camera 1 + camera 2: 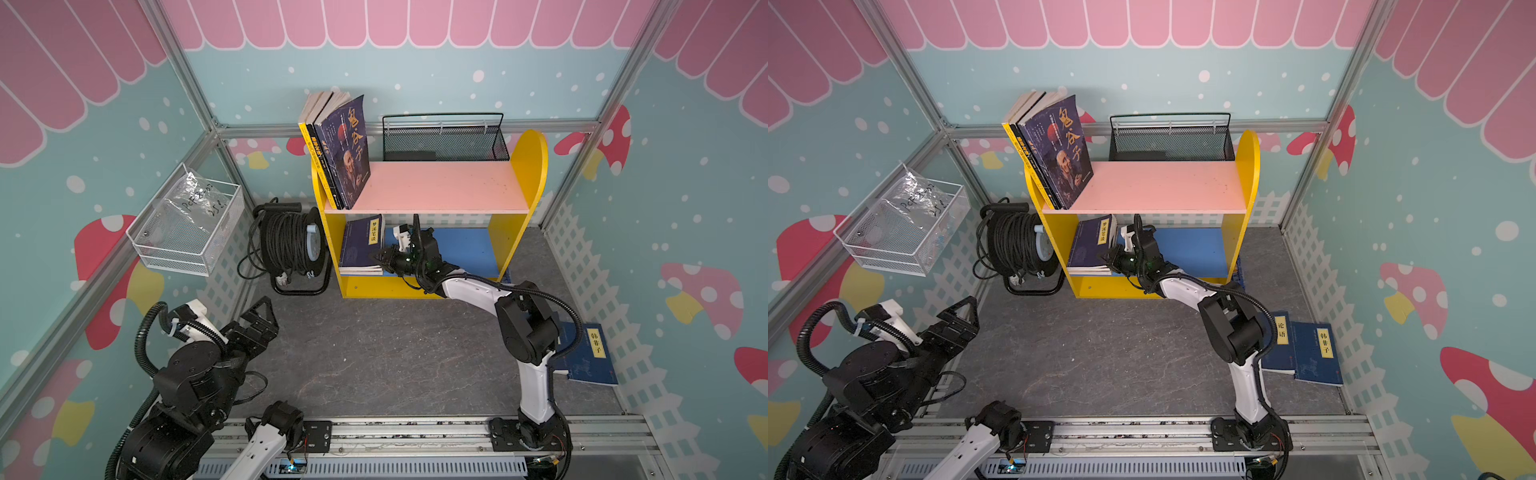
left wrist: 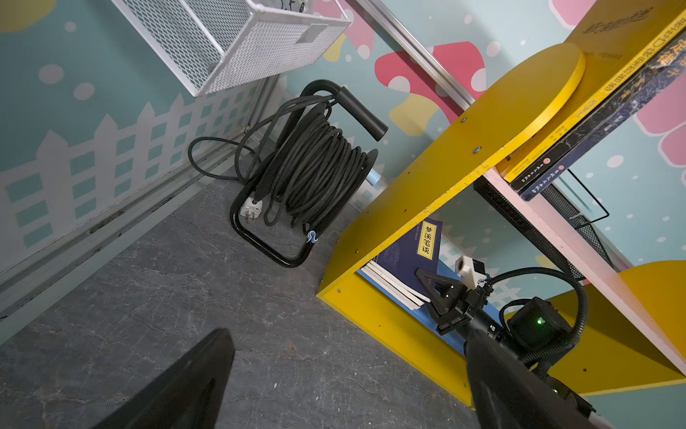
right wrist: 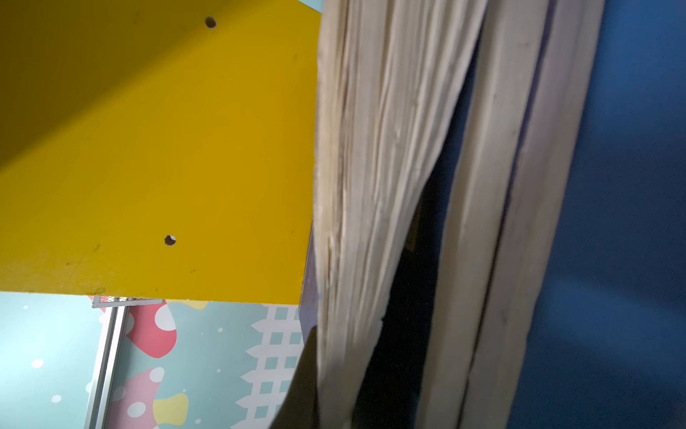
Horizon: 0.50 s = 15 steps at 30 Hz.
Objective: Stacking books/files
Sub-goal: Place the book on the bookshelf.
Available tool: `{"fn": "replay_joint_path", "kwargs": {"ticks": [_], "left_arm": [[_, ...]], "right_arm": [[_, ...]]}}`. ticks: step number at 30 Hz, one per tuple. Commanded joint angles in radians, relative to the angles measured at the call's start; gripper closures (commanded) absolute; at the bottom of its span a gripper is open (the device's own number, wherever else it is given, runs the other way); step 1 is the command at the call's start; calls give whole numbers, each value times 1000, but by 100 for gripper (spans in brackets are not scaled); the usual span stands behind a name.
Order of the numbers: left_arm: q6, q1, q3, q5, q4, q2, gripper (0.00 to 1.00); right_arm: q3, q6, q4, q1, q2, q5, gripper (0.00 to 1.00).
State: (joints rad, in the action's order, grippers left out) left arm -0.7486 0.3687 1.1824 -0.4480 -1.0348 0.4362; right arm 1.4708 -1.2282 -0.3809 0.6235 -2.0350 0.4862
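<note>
A low stack of thin navy books (image 1: 359,245) with a yellow title label lies at the left end of the yellow shelf's (image 1: 519,232) lower blue board. My right gripper (image 1: 380,257) reaches into that bay and is shut on the top book's open edge; in the right wrist view its cream page block (image 3: 371,185) sits between the two dark fingers (image 3: 302,375). Yellow, black and purple books (image 1: 347,153) stand upright on the pink top board. Two more navy books (image 1: 1281,340) (image 1: 1316,353) lie on the floor at the right. My left gripper (image 1: 266,316) hangs open and empty at the front left.
A black cable reel (image 1: 291,249) stands against the shelf's left side. A white wire basket (image 1: 187,224) hangs on the left wall and a black mesh basket (image 1: 444,141) sits behind the shelf. The arms' mounting rail (image 1: 415,436) runs along the front.
</note>
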Motion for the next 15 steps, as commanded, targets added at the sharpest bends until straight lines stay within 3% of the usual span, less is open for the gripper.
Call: {"fn": "replay_joint_path", "kwargs": {"ticks": [1, 8, 15], "left_arm": [[-9, -3, -10, 8, 6, 0, 1], [4, -2, -3, 6, 5, 4, 1], [6, -3, -6, 20, 13, 13, 1]], "right_arm": [[32, -2, -18, 6, -9, -16, 100], [25, -3, -16, 7, -10, 4, 99], [32, 13, 23, 8, -6, 12, 62]]}}
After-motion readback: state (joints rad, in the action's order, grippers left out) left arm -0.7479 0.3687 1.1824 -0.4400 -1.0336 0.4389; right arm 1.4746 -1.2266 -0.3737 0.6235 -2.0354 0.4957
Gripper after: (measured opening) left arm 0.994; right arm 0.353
